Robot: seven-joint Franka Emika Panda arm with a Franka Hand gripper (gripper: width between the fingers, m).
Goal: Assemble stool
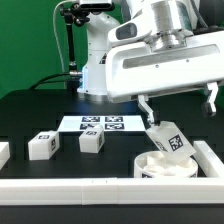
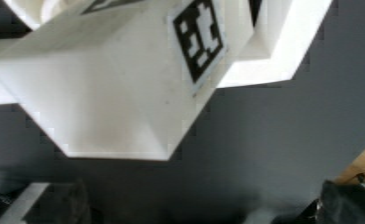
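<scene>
You're seeing the pincer hanging over the tabletop w/ its jaws standing wide and gripping nothing. Right below it, nearer one finger than the other, a stool leg is leaning tilted, tag side up. Its lower end is sitting in the round seat, which is lying flat directly under the pincer. Can't tell whether that finger is touching the leg.

In the wrist view the same stool leg is filling most of the pic, w/ its black-and-white tag showing on one face. The dark fingertips are sitting well apart at either side, w/ bare tabletop between them.

Two spare legs are standing well away from the pincer, toward the exterior view's left. The marker board is lying flat beyond them, between pincer and arm base. A white rail is running just past the seat, on the near side.
</scene>
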